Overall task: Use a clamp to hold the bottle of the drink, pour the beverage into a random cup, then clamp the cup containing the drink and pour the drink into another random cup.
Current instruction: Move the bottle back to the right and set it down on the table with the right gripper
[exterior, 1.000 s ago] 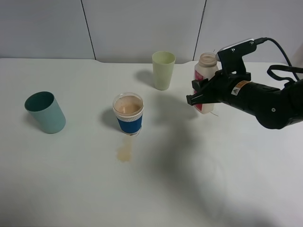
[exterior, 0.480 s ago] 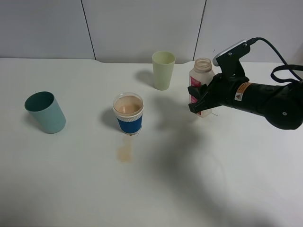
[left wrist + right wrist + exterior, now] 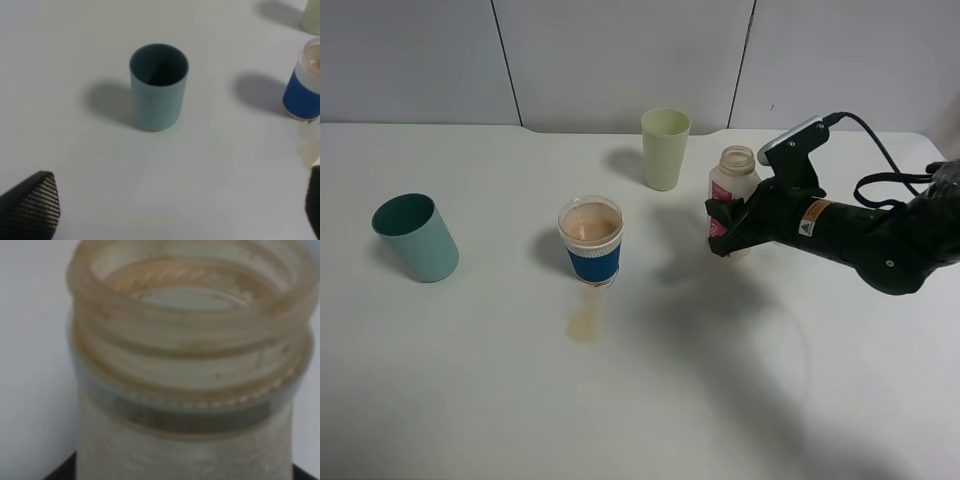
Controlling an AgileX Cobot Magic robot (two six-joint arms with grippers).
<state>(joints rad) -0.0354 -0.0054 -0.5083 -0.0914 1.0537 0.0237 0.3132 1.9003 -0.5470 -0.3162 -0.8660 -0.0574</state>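
The high camera looks down from over the near edge of the white worktop (image 3: 470, 400) toward its far edge, covering nearly all of it. The left wrist camera slants down, fairly near, at the teal plastic cup (image 3: 158, 86) by the left edge — it shares that cup and the clear blue-sleeved cup (image 3: 303, 85) with the high view. The right wrist camera sits right against the open neck of the translucent plastic bottle (image 3: 185, 365).

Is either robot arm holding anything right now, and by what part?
The right gripper holds the bottle by its labelled body, below the neck; the left gripper holds nothing.
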